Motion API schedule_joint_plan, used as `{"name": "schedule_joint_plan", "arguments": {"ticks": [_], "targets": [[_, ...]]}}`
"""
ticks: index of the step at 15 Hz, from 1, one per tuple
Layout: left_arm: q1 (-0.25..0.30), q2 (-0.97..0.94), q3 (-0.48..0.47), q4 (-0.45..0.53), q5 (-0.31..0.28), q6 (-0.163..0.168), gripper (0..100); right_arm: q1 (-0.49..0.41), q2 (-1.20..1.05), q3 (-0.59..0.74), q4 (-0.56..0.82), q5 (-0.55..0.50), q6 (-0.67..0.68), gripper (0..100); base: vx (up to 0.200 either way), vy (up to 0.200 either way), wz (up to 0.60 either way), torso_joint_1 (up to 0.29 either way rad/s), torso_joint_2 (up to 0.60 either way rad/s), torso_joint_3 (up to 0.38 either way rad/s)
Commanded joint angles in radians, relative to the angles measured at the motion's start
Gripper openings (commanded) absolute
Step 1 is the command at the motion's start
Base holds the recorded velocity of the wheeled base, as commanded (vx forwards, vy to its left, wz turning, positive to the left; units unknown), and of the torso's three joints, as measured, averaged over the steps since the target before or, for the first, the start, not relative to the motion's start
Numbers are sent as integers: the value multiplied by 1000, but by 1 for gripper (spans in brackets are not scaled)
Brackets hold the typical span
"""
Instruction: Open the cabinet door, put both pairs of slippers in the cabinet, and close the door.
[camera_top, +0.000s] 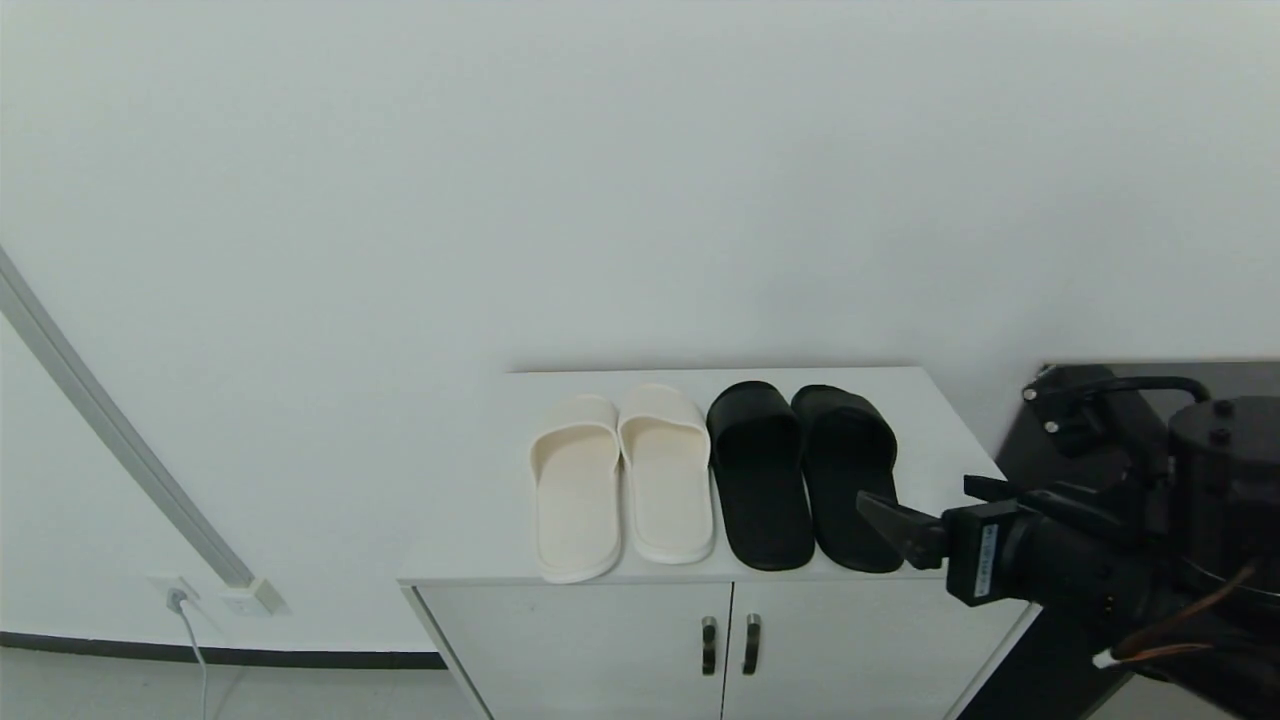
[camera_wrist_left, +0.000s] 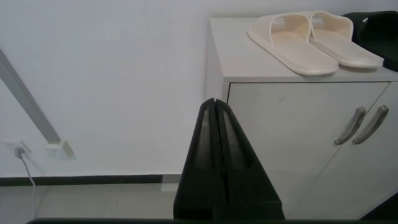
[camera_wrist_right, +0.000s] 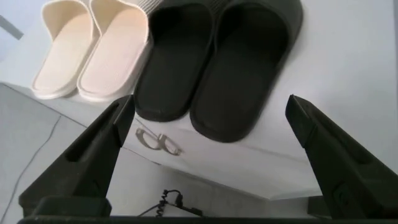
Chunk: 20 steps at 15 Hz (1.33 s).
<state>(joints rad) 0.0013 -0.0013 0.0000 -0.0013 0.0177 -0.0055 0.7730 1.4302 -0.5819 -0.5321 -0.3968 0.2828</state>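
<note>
Wall fittings: a white wall socket (camera_top: 172, 590) with a grey cable plugged in, low on the far left wall; a grey diagonal cable trunking strip (camera_top: 110, 425) runs down to a white box beside it.
Left tool (camera_wrist_left: 215, 102): black, two-fingered, closed with the fingers pressed together and nothing between them; it is left of the cabinet and about level with the cabinet top.
Cabinet: a white rectangular two-door cabinet (camera_top: 470, 540) standing against the white wall.
Doors: both closed, meeting at the middle.
Handles: two dark metal bar handles (camera_top: 709, 644), upright, side by side at the door seam.
Cream pair: cream-white moulded open-toe slippers (camera_top: 665, 490), on the cabinet top left of centre, side by side, toes to the wall and heels at the near edge.
Black pair: black moulded open-toe slippers (camera_top: 760, 490), just right of the cream pair and touching it, lying the same way.
Right tool (camera_top: 912, 495): black, open wide and holding nothing, above the near right corner of the cabinet top, just near of the black pair's heels.
</note>
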Motion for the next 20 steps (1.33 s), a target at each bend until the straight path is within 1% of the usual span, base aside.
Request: {"name": "schedule_joint_plan", "arguments": {"ticks": [1,3,5,7,10,15,20], "targets": [[0,1,0,0,1,-1,0,45,138,-58,-19,-59,6,100,0,0,0,0,0,0],[0,1,0,0,1,1,0,72,222,-70,-114,-123,-1,100,0,0,0,0,0,0],[0,1,0,0,1,-1,0,86,303,-108,-178,-175,-5,100,0,0,0,0,0,0],[0,1,0,0,1,-1,0,77,372,-157,-190,-215,-2,100,0,0,0,0,0,0],[0,1,0,0,1,-1,0,23,467,-239,-235,-241,-2,100,0,0,0,0,0,0],[0,1,0,0,1,-1,0,-44,589,-363,-235,-249,-22,100,0,0,0,0,0,0],[0,1,0,0,1,-5,0,-78,665,-472,-236,-249,-65,100,0,0,0,0,0,0]]}}
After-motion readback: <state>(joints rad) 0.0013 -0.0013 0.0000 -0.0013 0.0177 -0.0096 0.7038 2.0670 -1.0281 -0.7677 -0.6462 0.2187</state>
